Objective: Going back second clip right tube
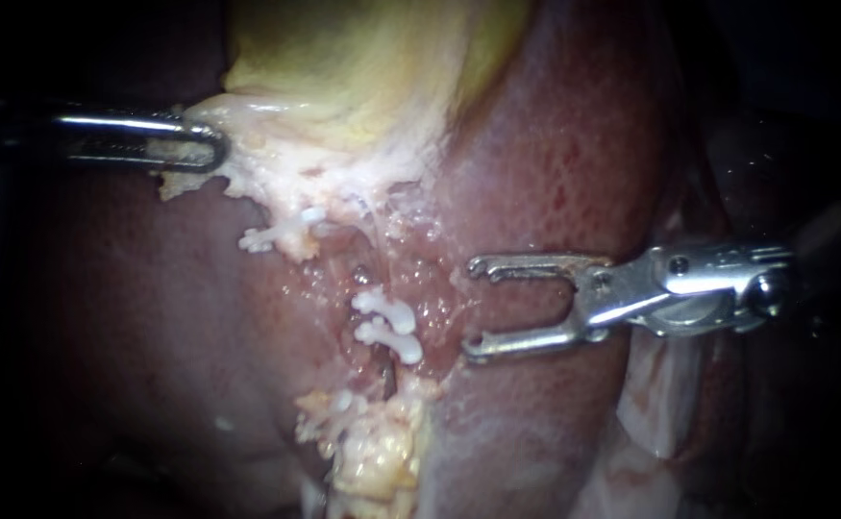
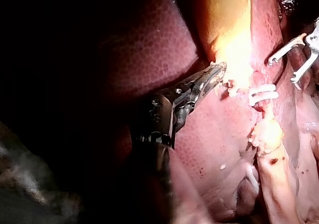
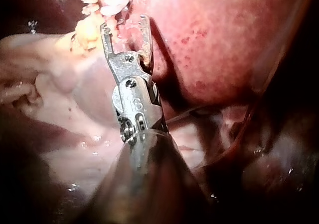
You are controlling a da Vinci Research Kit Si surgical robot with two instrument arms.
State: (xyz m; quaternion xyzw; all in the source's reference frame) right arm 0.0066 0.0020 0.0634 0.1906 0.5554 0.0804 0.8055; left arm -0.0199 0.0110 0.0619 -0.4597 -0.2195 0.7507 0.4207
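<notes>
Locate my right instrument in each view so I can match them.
Endoscope view: right instrument enters from the right, jaws open beside the paired white clips.
Left wrist view: ahead of the left instrument, beyond the clips.
Right wrist view: its own, jaws toward the clips.
Shared landmark: the paired clips.

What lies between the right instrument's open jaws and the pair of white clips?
Only a bare strip of wet, pinkish tissue; the right instrument and the clips stand apart. The endoscope view shows it.
</notes>
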